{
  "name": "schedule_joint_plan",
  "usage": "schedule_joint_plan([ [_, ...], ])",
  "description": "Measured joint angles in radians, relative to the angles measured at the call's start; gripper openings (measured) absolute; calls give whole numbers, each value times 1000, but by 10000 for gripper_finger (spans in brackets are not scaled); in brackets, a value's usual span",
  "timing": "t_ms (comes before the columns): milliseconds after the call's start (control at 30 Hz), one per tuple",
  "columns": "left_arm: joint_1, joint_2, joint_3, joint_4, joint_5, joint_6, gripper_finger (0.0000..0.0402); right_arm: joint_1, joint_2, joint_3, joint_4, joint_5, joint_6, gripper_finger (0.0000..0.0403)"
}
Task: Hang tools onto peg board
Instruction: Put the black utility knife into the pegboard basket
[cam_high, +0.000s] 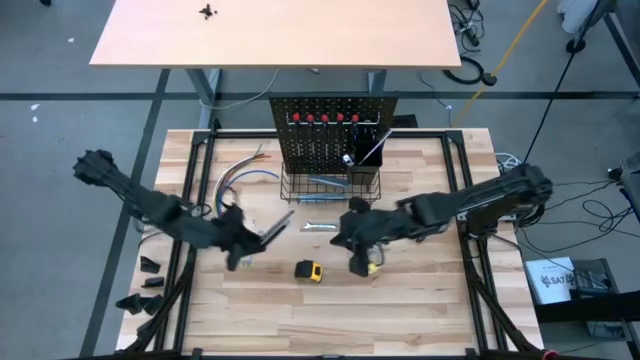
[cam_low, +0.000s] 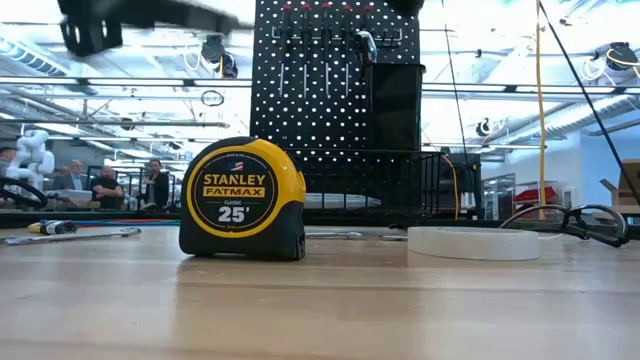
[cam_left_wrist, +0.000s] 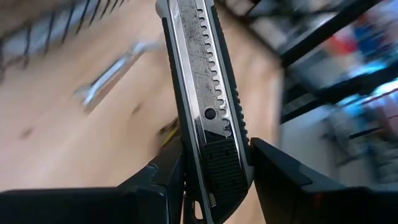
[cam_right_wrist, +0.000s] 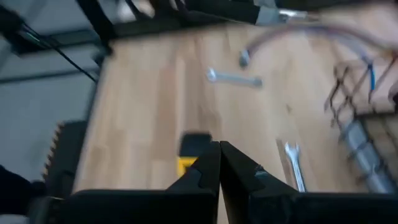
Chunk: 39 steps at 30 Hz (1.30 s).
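Overhead, the left gripper (cam_high: 250, 240) holds a grey utility knife (cam_high: 276, 226) left of the tabletop's centre, angled toward the peg board (cam_high: 333, 130) at the far edge. Level with the table, a tape measure (cam_low: 243, 198) stands before the board. At the left wrist, both fingers (cam_left_wrist: 273, 168) pinch the knife's handle end; keep it steady and line it up with a free peg. At the right wrist, the right gripper (cam_right_wrist: 219, 163) is closed and empty.

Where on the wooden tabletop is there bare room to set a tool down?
Bare wood runs along the near edge below the tape measure, and right of the wire basket. Crowded: between both grippers, around the wrench.
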Motion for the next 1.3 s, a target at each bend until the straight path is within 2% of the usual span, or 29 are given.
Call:
schedule_joint_plan([
  [167, -33, -180, 1, 170, -88, 197, 145, 21, -103, 0, 112, -3, -75, 0],
  [333, -44, -255, 1, 472, -133, 553, 145, 25, -145, 0, 327, -3, -157, 0],
  [567, -44, -195, 2, 842, -108, 974, 145, -18, -95, 0, 736, -6, -249, 7],
  [667, -41, -133, 2, 948, -107, 1088, 145, -50, -74, 0, 816, -6, -267, 28],
  [767, -24, -63, 6, 1035, -104, 1138, 145, -81, -56, 27, 807, -14, -268, 62],
  [900, -2, 3, 69, 1038, -75, 1158, 145, -109, -27, 141, 711, -60, -262, 129],
  [1067, 35, 101, 197, 969, -72, 1186, 145, -125, 27, 298, 550, -46, -307, 208],
  [1167, 63, 171, 269, 904, -70, 1186, 145, -127, 68, 355, 549, -26, -313, 237],
  [1300, 99, 227, 353, 838, -76, 1185, 145, -131, 110, 407, 538, -34, -310, 255],
])
